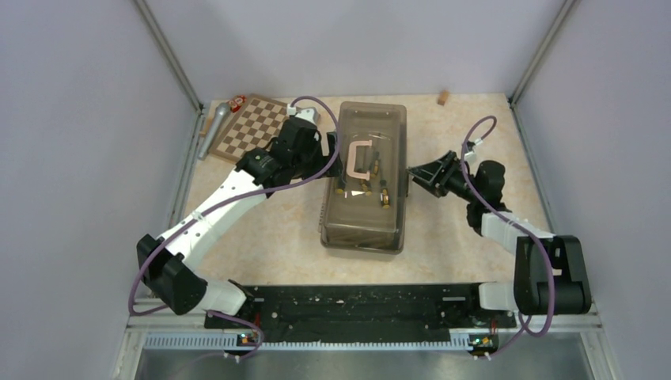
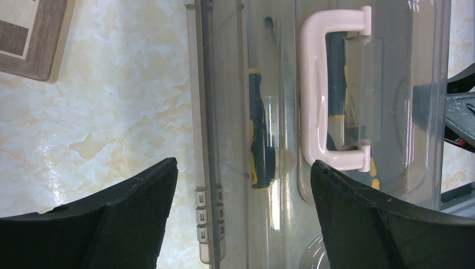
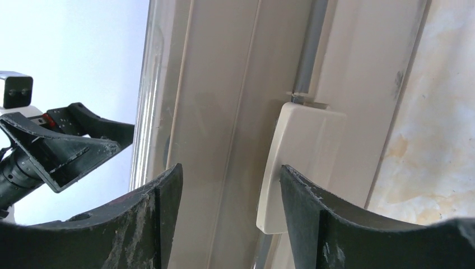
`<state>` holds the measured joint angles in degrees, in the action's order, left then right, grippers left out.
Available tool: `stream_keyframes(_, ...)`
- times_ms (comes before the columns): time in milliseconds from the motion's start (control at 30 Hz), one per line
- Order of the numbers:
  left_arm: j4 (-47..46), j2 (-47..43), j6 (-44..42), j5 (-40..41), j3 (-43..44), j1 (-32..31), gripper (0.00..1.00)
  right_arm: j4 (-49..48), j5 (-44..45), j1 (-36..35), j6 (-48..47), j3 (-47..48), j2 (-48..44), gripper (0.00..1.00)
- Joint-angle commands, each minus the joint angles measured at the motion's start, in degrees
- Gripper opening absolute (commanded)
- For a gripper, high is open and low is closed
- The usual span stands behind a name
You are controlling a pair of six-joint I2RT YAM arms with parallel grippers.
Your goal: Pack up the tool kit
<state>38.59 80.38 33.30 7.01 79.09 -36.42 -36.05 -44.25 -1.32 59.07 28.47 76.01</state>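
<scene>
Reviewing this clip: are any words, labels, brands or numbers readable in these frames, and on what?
No text can be read in any view.
On the toolbox, its pink handle and beige latch: no print shows.
On the screwdriver: no legible marking.
On the small red item beside the chessboard: too small to tell whether it carries print.

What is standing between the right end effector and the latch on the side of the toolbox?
Nothing visible stands in the way. The right end effector is open and points straight at the cream latch on the side of the toolbox. No other object shows between its fingers and the latch.
</scene>
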Motion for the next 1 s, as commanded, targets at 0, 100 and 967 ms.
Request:
stream_keyframes(0, -2.35, 0.6, -0.16, -0.7, 1.08, 0.24, 0.93, -5.44, -0.63, -1.04, 1.56, -2.0, -0.13, 0.63)
stream_keyframes(100, -2.46, 0.73, -0.34, -0.68, 1.23, 0.25, 0.93, -5.24, 0.39, -1.05, 1.3, -2.78, 0.28, 0.61)
stream_keyframes(967, -1.89, 1.06, 0.45, -1.81, 1.78, 0.3, 0.91, -33.29, -3.2, -1.03, 15.29, -5.42, 13.07, 0.66)
